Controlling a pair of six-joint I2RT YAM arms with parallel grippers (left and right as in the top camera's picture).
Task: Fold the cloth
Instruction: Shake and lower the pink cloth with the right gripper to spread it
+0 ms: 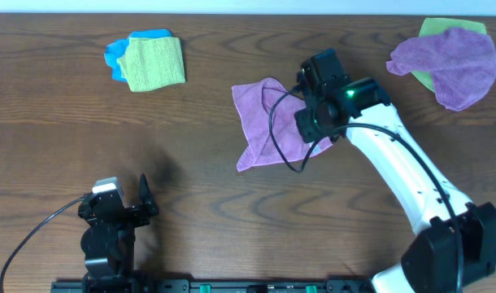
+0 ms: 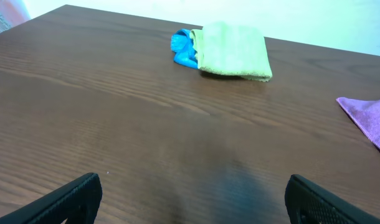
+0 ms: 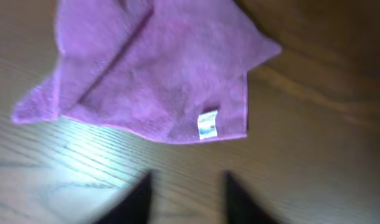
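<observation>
One cloth (image 3: 159, 81): on tabletop (image 3: 314, 143), just ahead of right gripper (image 3: 189, 182).
Right gripper: slightly parted, empty.
Left gripper (image 2: 194, 186): wide open, empty.

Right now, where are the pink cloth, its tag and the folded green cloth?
Pink cloth (image 1: 252, 114): overhead view, left half.
Tag (image 3: 207, 124): right wrist view, middle.
Green cloth (image 2: 233, 50): left wrist view, top face.

- A dark wood-grain table (image 1: 191, 187) fills the frame.
- A pinkish-purple cloth (image 1: 260, 118) lies rumpled just right of centre.
- Upper left: a lime-green cloth (image 1: 154, 63) overlaps a blue cloth (image 1: 115, 57).
- Upper right: a violet cloth (image 1: 451, 61) is draped over a second green cloth (image 1: 443, 27).
</observation>
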